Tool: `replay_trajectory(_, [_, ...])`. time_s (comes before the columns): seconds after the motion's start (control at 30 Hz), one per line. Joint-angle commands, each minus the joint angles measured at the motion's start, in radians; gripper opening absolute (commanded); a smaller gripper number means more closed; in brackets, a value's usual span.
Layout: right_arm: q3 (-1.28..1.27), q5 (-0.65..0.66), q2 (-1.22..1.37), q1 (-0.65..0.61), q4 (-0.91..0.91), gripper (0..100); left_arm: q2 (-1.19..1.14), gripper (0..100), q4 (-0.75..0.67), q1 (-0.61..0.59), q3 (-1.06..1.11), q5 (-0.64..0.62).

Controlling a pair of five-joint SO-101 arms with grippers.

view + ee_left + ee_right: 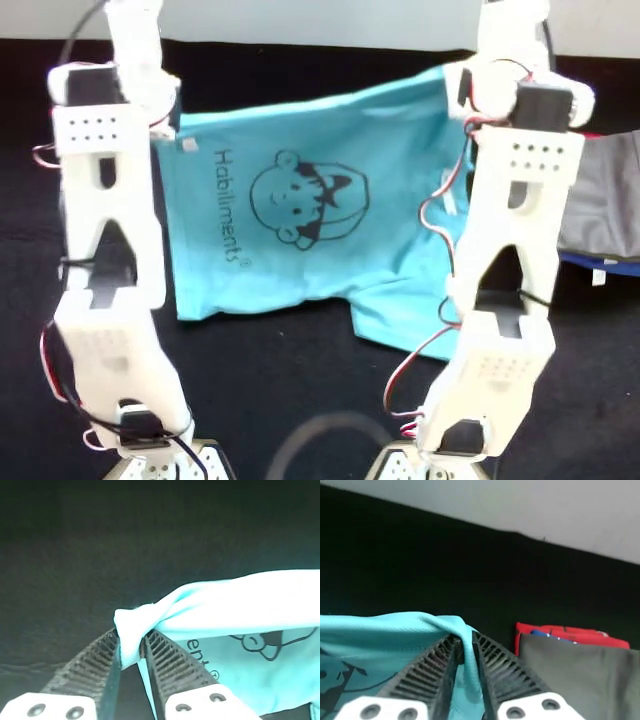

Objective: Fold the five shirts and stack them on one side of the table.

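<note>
With our left end effector clenched on a bunched corner and our right end effector pinching another edge, we judge the turquoise shirt, draped between them onto the black counter, light, limp and best gripped at corners.

High view looks down; wrist views close behind fingers; all share shirt.

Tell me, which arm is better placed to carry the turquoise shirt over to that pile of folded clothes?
Probably the right: the right pincer grips the turquoise shirt at the corner nearer the pile. The left pincer holds the opposite corner.
</note>
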State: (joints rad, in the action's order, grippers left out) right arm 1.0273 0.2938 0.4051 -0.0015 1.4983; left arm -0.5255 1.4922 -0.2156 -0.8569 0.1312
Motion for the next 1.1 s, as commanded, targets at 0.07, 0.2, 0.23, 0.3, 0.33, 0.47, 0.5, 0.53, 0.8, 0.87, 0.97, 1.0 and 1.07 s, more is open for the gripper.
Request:
replay_trajectory(0.07, [0.013,-0.011,0.101,-0.008,0.102,0.7,-0.114,1,0.021,0.027,-0.062,-0.002])
replay_trajectory(0.2, [0.016,-0.011,0.209,-0.008,0.199,0.7,-0.186,1,0.087,0.047,-0.062,-0.002])
replay_trajectory(0.23, [0.022,-0.011,0.234,-0.008,0.220,0.7,-0.200,1,0.106,0.048,-0.062,0.000])
replay_trajectory(0.3, [0.024,-0.020,0.262,-0.007,0.257,0.6,-0.217,1,0.141,0.051,-0.062,0.000])
replay_trajectory(0.33, [0.024,-0.041,0.260,-0.005,0.265,0.6,-0.217,1,0.160,0.051,-0.062,0.000])
replay_trajectory(0.47, [0.010,-0.127,0.188,-0.001,0.268,0.6,-0.191,1,0.253,0.051,-0.062,0.002])
replay_trajectory(0.5, [-0.007,-0.129,0.163,-0.002,0.268,0.6,-0.176,1,0.270,0.051,-0.058,0.002])
replay_trajectory(0.53, [-0.038,-0.126,0.133,-0.004,0.268,0.6,-0.157,1,0.278,0.047,-0.054,0.002])
replay_trajectory(0.8, [-0.544,-0.118,-0.188,-0.002,0.262,0.6,0.079,1,0.278,0.051,0.228,0.002])
replay_trajectory(0.87, [-0.679,-0.077,-0.272,-0.005,0.262,0.6,0.145,1,0.276,0.064,0.348,0.003])
replay_trajectory(0.97, [-0.862,-0.032,-0.406,-0.002,0.246,0.6,0.214,1,0.275,0.081,0.492,0.003])
replay_trajectory(1.0, [-0.917,-0.017,-0.447,-0.001,0.236,0.6,0.228,1,0.275,0.085,0.526,0.003])
replay_trajectory(1.07, [-1.033,0.018,-0.530,0.001,0.216,0.6,0.240,1,0.275,0.090,0.575,0.003])
